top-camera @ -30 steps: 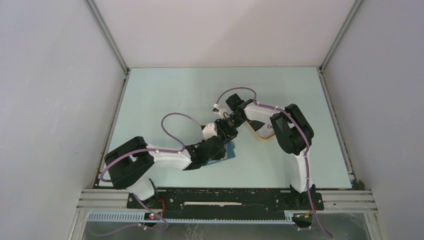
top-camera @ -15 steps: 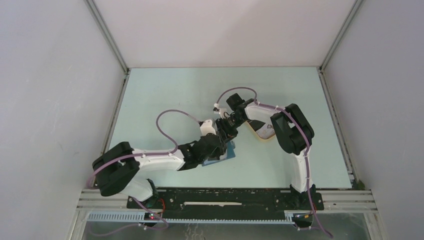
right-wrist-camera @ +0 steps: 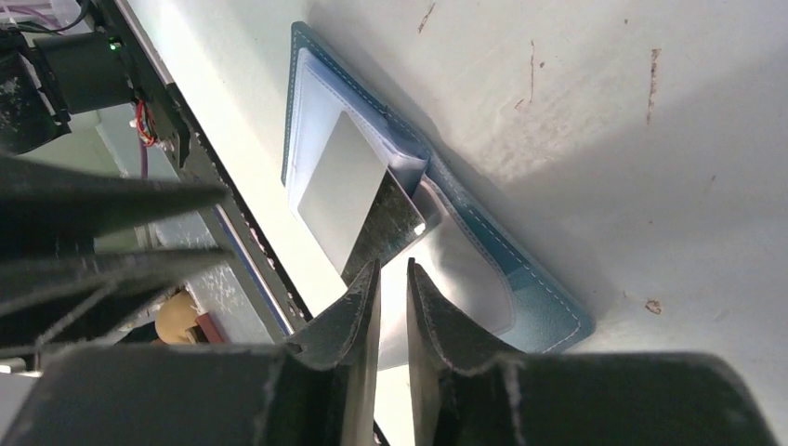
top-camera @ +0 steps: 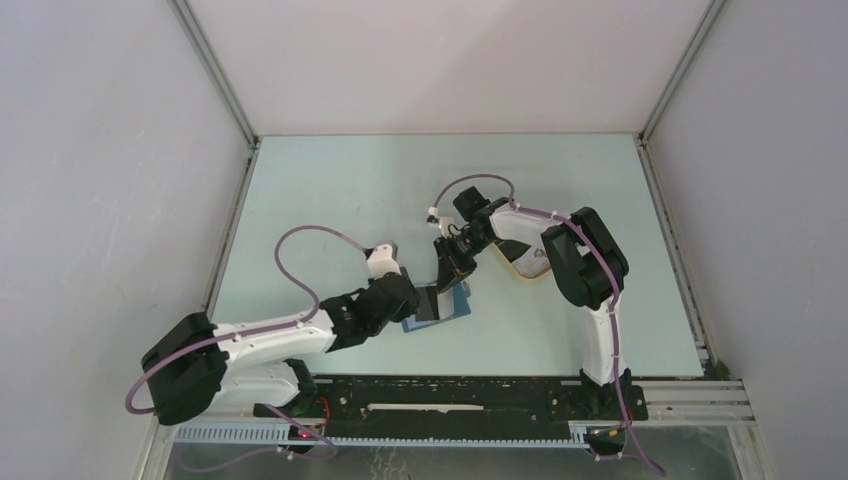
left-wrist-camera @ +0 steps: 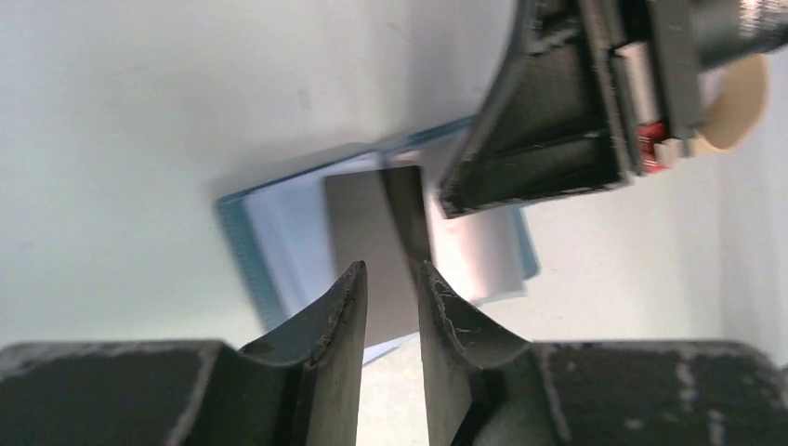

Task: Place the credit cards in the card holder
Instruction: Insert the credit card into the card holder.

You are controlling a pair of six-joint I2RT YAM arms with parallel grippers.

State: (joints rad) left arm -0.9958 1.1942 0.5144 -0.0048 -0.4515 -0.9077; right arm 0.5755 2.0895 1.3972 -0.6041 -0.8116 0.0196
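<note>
The card holder (right-wrist-camera: 548, 316) lies opened flat on the bench (top-camera: 330, 200), a little nearer than mid-bench and between the two arms, its pale blue pockets facing up. A grey card (left-wrist-camera: 358, 218) sits partly in a pocket on the wallet's left half. A dark card (right-wrist-camera: 386, 232) stands tilted just beside it, over the fold. The right pincer (right-wrist-camera: 392, 271) hangs directly above the wallet with its fingers almost together. The dark card's end runs up to that slit, but I cannot tell whether it is clamped. The left pincer (left-wrist-camera: 388, 274) sits at the wallet's left edge, its fingers a narrow gap apart with nothing between them. A beige tray (top-camera: 522, 262) lies on the right, mostly hidden under the right arm. The bench is pale mint green, with small brown scuffs near the wallet. Plain whitish walls (top-camera: 450, 60) enclose it on three sides, joined by metal frame rails (top-camera: 215, 70). A black base plate (top-camera: 450, 398) runs along the near edge.
</note>
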